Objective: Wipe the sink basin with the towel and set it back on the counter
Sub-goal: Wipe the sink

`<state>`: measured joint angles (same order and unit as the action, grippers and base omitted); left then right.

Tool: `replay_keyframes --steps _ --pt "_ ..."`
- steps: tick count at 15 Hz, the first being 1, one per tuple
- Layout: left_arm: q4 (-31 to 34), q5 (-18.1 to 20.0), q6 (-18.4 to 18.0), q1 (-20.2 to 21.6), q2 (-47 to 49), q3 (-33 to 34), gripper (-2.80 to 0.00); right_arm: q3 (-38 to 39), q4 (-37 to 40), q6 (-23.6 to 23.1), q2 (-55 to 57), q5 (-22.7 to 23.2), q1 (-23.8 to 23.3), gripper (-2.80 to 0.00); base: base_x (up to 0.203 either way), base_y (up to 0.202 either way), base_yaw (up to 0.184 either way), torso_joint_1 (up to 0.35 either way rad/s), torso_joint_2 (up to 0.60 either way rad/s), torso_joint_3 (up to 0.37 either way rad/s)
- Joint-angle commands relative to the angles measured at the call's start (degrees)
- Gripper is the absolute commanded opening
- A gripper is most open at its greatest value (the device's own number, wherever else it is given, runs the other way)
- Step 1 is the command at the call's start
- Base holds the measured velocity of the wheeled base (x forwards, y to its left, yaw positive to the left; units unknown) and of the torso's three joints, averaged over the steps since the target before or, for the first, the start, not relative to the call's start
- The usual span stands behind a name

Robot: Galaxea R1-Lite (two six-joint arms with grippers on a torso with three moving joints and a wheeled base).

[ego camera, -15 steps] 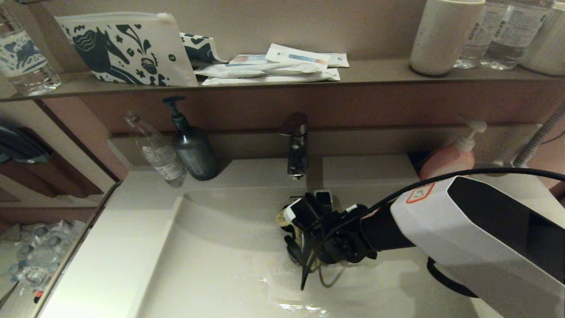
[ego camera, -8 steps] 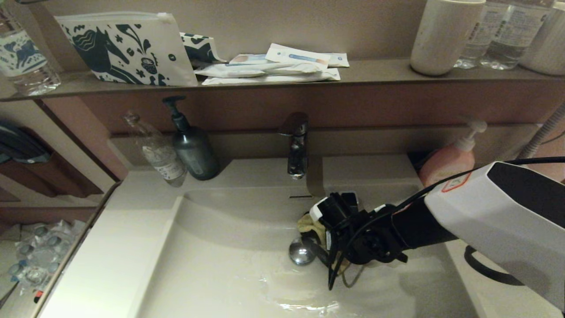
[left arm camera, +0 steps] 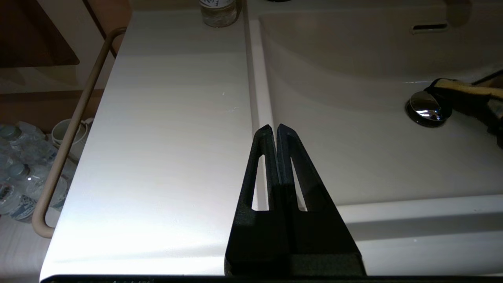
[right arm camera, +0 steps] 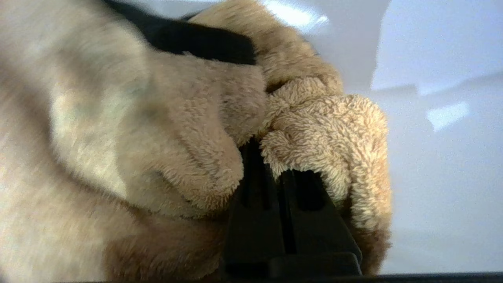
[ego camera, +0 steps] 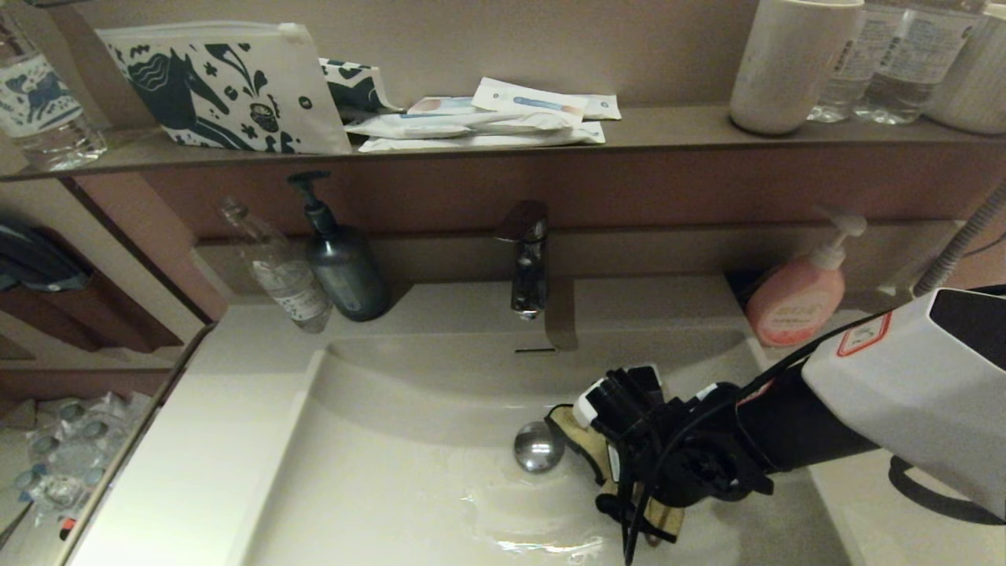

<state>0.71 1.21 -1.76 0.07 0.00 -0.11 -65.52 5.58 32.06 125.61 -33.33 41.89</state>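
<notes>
The off-white sink basin (ego camera: 393, 472) has a chrome drain plug (ego camera: 538, 446) and a slot overflow (ego camera: 534, 350). My right gripper (ego camera: 621, 472) is low in the basin just right of the plug, shut on the mustard-yellow towel (ego camera: 585, 440). In the right wrist view the fluffy towel (right arm camera: 157, 137) bunches over the closed fingers of the right gripper (right arm camera: 271, 157) and hides their tips. My left gripper (left arm camera: 274, 127) is shut and empty, parked above the seam between the counter (left arm camera: 165, 137) and the basin's left rim. The left wrist view also catches the plug (left arm camera: 424, 108) and the towel's edge (left arm camera: 463, 88).
A faucet (ego camera: 528, 259) stands behind the basin. A dark pump bottle (ego camera: 342, 267) and a clear bottle (ego camera: 283, 275) sit at the back left, a pink soap dispenser (ego camera: 794, 295) at the back right. The brown shelf above holds a horse pouch (ego camera: 220, 86), packets and a cup (ego camera: 786, 63).
My right gripper has dragged the towel rightward and toward the front of the basin. The drain plug, covered a second ago, now shows. The left arm has not moved.
</notes>
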Motion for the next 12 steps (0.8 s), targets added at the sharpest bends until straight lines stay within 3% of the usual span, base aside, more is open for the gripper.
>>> replay_keyframes --steps 1,5,12 --pt "0.0 0.0 0.1 0.0 0.1 0.0 -2.80 0.7 -0.1 0.6 1.8 0.4 3.1 -2.80 0.000 0.000 0.000 0.000 0.00 0.000" --pt "0.0 0.0 0.0 0.0 0.1 0.0 -2.80 -2.6 -0.3 3.2 7.5 2.3 10.0 -2.80 0.000 0.000 0.000 0.000 0.00 0.000" --pt "0.0 0.0 0.0 0.0 0.1 0.0 -2.80 -18.7 -0.1 3.8 13.2 3.6 13.9 -2.80 0.000 0.000 0.000 0.000 0.00 0.000"
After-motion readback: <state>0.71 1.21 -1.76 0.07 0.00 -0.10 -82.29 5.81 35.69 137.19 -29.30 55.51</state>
